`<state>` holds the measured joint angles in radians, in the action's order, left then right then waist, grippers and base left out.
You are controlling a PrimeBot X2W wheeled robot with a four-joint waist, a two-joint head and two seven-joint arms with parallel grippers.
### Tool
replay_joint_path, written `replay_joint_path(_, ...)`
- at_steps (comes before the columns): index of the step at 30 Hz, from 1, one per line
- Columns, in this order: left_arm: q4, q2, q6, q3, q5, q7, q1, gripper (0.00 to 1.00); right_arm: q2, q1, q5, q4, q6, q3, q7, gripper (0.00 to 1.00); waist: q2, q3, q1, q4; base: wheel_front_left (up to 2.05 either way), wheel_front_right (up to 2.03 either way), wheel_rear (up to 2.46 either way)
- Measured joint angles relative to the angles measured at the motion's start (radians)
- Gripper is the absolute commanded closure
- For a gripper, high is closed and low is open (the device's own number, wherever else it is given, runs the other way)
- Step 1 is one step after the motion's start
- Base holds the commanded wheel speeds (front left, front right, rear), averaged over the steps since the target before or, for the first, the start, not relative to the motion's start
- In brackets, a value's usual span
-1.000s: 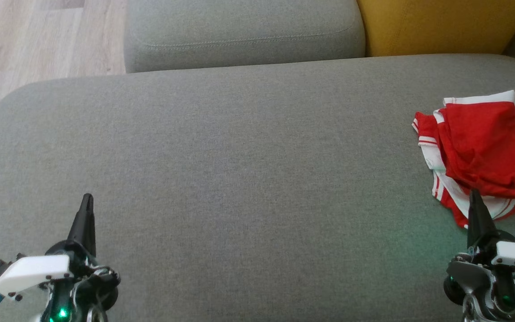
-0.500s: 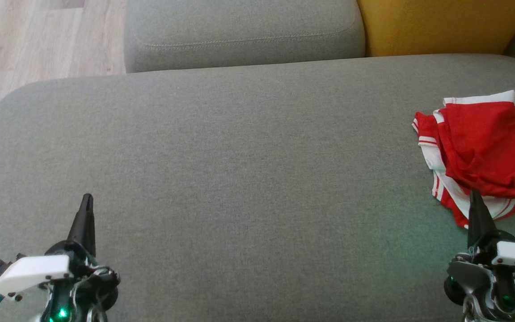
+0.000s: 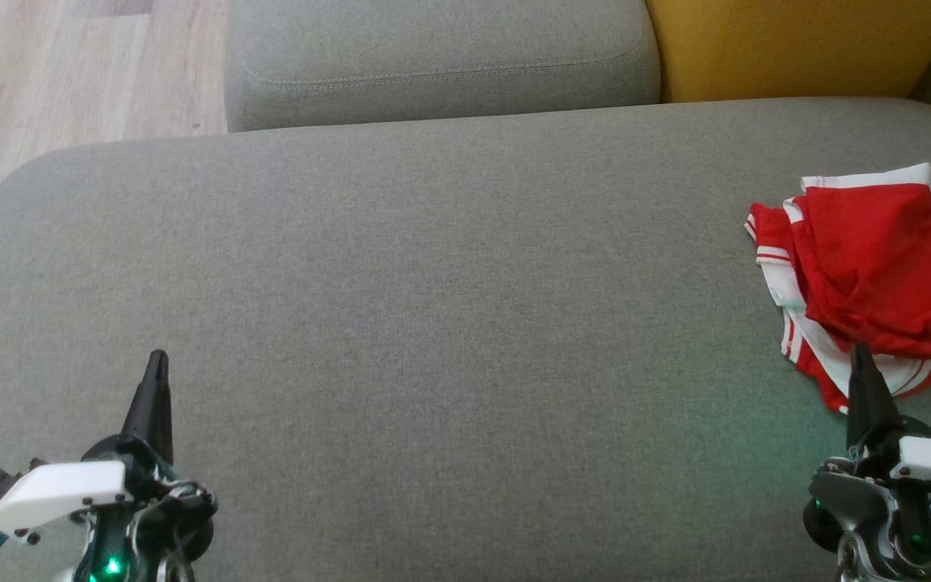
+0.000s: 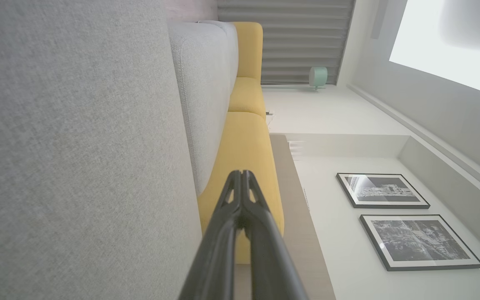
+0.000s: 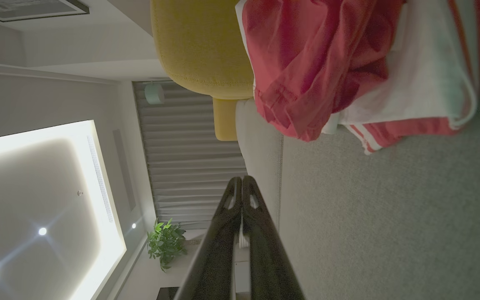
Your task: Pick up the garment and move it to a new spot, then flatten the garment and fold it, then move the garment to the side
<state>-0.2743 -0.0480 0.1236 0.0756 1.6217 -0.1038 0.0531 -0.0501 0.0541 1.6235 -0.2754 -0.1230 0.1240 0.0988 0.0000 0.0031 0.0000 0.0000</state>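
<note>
Red-and-white garment [image 3: 869, 275] lies crumpled at the right edge of the grey sofa seat [image 3: 433, 323]; left tool [image 3: 158, 357] and right tool [image 3: 860, 351] each have their fingers pressed together, holding nothing.

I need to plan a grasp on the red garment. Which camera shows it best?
The head view: the red and white garment lies crumpled on the grey cushion, well lit, cropped at the right edge. The right wrist view gives it closer but dim, cropped at the top.
</note>
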Motion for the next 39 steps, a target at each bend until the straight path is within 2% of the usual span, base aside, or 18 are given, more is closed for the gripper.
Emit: replay_joint_path(39, 0.0, 0.001, 0.0, 0.001, -0.001, 0.0, 0.0, 1.0, 0.002, 0.0, -0.004, 0.0, 0.0, 0.005, 0.003, 1.0, 0.0, 0.0, 0.0, 0.0, 0.0, 0.0, 0.0)
